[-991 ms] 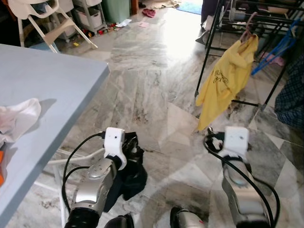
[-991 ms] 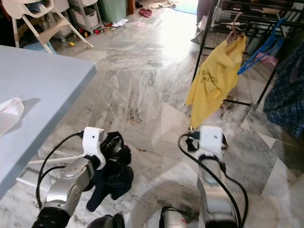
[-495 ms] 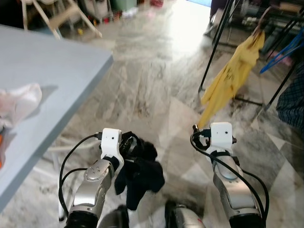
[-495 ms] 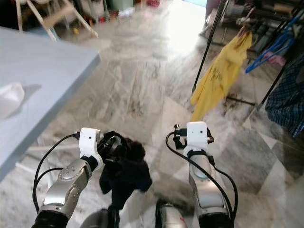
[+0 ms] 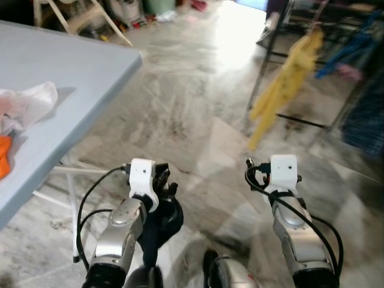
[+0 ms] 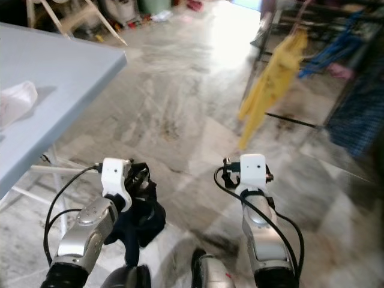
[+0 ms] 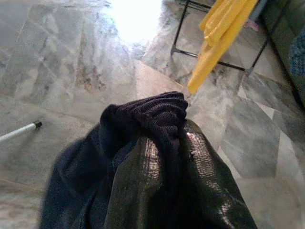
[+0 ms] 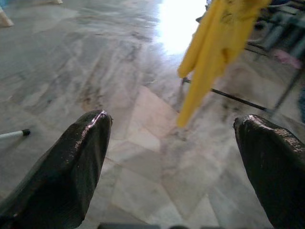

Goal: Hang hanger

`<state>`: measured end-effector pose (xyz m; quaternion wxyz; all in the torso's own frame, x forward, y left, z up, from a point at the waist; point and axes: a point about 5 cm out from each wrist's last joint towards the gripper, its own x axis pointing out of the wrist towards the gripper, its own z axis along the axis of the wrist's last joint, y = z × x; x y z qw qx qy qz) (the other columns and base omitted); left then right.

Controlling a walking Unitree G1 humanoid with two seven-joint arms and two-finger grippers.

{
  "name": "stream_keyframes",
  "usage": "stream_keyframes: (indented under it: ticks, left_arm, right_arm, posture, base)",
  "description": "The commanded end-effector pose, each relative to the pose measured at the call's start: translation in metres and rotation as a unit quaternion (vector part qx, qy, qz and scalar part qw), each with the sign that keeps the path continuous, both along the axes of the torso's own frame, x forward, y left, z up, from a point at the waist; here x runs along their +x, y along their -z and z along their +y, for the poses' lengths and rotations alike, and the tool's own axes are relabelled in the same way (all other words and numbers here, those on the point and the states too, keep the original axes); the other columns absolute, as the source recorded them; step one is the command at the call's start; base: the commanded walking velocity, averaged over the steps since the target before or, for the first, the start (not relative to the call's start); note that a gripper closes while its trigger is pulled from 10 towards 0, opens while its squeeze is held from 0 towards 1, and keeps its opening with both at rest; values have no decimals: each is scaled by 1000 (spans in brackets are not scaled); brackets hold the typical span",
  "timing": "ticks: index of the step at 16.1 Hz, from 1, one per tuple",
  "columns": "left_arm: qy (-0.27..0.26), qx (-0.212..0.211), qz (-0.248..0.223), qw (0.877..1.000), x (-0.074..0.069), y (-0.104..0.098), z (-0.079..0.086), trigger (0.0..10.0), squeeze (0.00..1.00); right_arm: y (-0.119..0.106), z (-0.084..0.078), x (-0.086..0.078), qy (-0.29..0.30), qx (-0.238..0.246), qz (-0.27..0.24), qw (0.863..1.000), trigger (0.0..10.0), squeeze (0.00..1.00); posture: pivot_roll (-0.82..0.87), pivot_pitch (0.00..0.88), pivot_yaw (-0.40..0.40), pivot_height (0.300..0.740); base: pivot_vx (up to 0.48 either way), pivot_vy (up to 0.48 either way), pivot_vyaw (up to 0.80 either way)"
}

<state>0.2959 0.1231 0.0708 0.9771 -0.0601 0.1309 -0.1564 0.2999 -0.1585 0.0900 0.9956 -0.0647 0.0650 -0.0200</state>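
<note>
My left gripper (image 5: pixel 163 187) is shut on a dark navy garment (image 5: pixel 159 223) that droops below it, low over the floor; in the left wrist view the cloth (image 7: pixel 143 143) bunches up between the fingers, which show. I cannot tell whether a hanger is inside it. My right gripper (image 8: pixel 176 124) is open with nothing between its black fingers (image 8: pixel 76 162), held beside the left at about the same height. A yellow shirt (image 5: pixel 287 78) hangs on a black drying rack (image 5: pixel 268 45) ahead to the right, blurred.
A light blue table (image 5: pixel 72 78) stands on my left with a white cloth (image 5: pixel 27 102) and something orange (image 5: pixel 5 157) on it. Blue hangers (image 5: pixel 348 45) and a dark checked garment (image 5: pixel 363 123) hang on the rack's right. Marble floor (image 5: pixel 192 108) lies open ahead.
The view has shifted and blurred, so the camera is moving. The dark garment, swung out to the right half a second ago, now hangs straight under the left gripper.
</note>
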Motion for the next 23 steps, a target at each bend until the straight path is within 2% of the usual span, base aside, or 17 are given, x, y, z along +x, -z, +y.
stream_keyframes:
  ticks: [1, 2, 5, 6, 9, 13, 16, 20, 23]
  left_arm:
    - [-3, 0, -1, 1000, 0, -1, 3, 10000, 0]
    - [0, -6, -3, 1000, 1, -2, 2, 10000, 0]
    - [6, -14, -4, 1000, 2, -3, 2, 10000, 0]
    - [17, -32, -15, 999, 1, -5, 2, 10000, 0]
    - [43, -53, -22, 997, 1, -10, -2, 10000, 0]
    - [58, -55, -22, 997, 2, -10, -5, 10000, 0]
    - [62, -57, -19, 996, 0, -7, -6, 10000, 0]
    - [68, -57, -18, 996, 0, -6, -9, 10000, 0]
    - [71, -56, -17, 996, 1, -6, -10, 10000, 0]
  right_arm:
    - [2, 0, -1, 2, -22, -1, 1000, 10000, 0]
    - [2, 3, -1, -12, 1, -6, 1000, 10000, 0]
    - [5, 3, -4, -7, -12, -1, 1000, 10000, 0]
    - [7, 6, -6, -13, 3, 12, 1000, 10000, 0]
    - [5, 7, -7, -18, 7, 7, 1000, 10000, 0]
    - [4, 4, -5, -13, 34, 14, 999, 10000, 0]
    - [3, 5, -7, -16, 34, 15, 999, 10000, 0]
    - [4, 2, -9, -14, 33, 17, 999, 10000, 0]
    - [4, 2, -10, -11, 35, 16, 999, 10000, 0]
  posture:
    - [-64, 194, -7, 740]
    - [-67, 193, -4, 740]
    - [-74, 195, -4, 740]
    - [-77, 193, -4, 740]
    - [-80, 190, -1, 740]
    - [-85, 184, 0, 740]
    - [-91, 186, 1, 740]
    - [-103, 190, 5, 740]
    - [-107, 192, 8, 740]
  base:
    - [-386, 0, 0]
    - [-285, 0, 0]
    - [0, 0, 0]
    - [0, 0, 0]
    - [0, 0, 0]
    - [0, 0, 0]
    - [0, 0, -744]
    - [0, -266, -800]
    - [0, -271, 0]
